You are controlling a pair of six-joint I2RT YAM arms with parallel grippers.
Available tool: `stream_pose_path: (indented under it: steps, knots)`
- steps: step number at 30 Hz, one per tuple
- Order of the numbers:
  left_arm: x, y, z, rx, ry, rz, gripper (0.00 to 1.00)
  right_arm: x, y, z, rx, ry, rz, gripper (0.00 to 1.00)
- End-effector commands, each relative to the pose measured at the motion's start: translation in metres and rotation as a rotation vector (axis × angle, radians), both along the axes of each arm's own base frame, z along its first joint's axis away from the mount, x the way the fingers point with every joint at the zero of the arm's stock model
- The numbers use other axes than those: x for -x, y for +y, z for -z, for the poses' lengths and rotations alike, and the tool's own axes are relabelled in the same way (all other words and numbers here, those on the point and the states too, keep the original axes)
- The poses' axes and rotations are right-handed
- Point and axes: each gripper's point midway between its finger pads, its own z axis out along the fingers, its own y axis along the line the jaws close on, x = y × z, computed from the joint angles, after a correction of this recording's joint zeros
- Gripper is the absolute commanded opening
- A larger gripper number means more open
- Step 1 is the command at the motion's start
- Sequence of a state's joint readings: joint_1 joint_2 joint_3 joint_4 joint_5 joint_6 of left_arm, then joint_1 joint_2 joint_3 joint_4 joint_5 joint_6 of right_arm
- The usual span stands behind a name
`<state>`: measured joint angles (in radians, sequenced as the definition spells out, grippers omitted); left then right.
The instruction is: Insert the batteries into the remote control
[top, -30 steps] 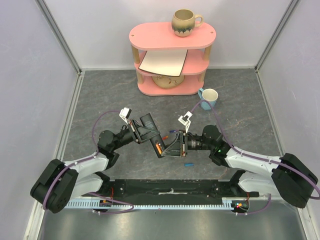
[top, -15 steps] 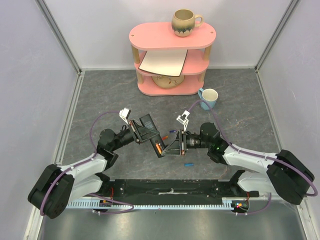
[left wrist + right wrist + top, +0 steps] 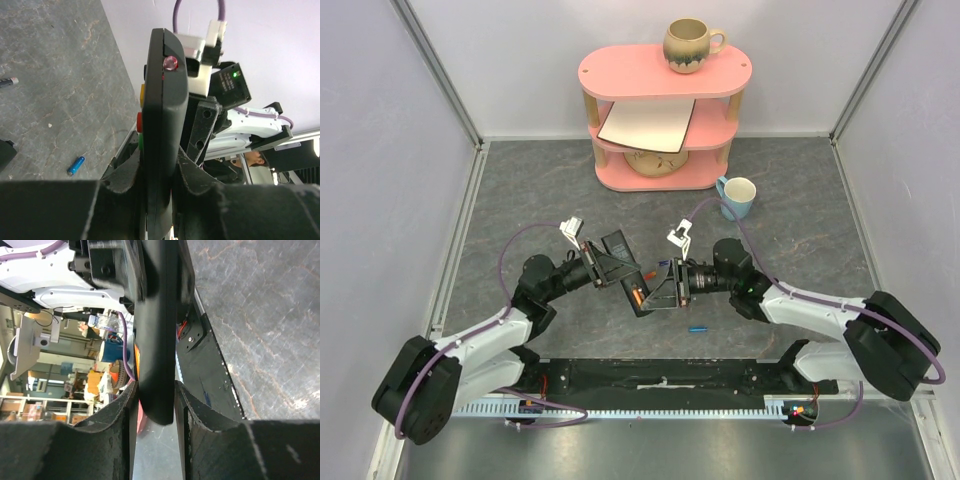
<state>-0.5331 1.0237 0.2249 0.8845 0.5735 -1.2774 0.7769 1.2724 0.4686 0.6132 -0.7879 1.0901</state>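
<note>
Holds the remote control (image 3: 164, 115) in the left gripper (image 3: 159, 167), near the middle of the grey table (image 3: 520, 190) in the top view. Shut tight on it, left fingers (image 3: 125, 175) pressed on the button face and the back. Holds it up off the table, thin edge toward the wrist camera, with yellow, red and green buttons poking out on one side.

Points in from 3 o'clock with the right gripper (image 3: 156, 390), facing the left one at 9 o'clock. Partly closed around the remote's other end, right fingers (image 3: 200, 415) snug on both sides, no gap to see.

Can see a blue battery (image 3: 697, 328) lying on the table at 4 o'clock from the remote, near it but touching nothing. Can also see a dark battery (image 3: 7, 81) with a silver tip at the edge of the left wrist view, well apart from the blue one.

At 12 o'clock, by the back wall, can see a pink shelf (image 3: 620, 75). Has a brown mug (image 3: 690, 45) on top, a white board (image 3: 648, 125) on the middle level and a bowl (image 3: 655, 163) at the bottom. Can see a blue cup (image 3: 738, 196) on the table at 2 o'clock from the remote, just beside the shelf.
</note>
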Motion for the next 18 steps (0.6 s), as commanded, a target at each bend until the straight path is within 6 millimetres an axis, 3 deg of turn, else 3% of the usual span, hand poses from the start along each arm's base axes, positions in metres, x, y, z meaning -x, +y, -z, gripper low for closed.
stream_pose_path:
  steps: [1,9,18]
  knots:
    - [0.021,-0.013,-0.018,-0.018,-0.050,0.106,0.02,-0.030,0.004,-0.014,0.017,-0.135,0.048,0.42]
    - [0.006,-0.011,-0.003,-0.047,0.021,0.033,0.02,-0.019,-0.004,-0.022,0.092,-0.271,-0.063,0.51]
    - [0.006,-0.011,-0.006,-0.047,0.007,0.034,0.02,-0.016,-0.008,-0.014,0.114,-0.249,-0.061,0.49]
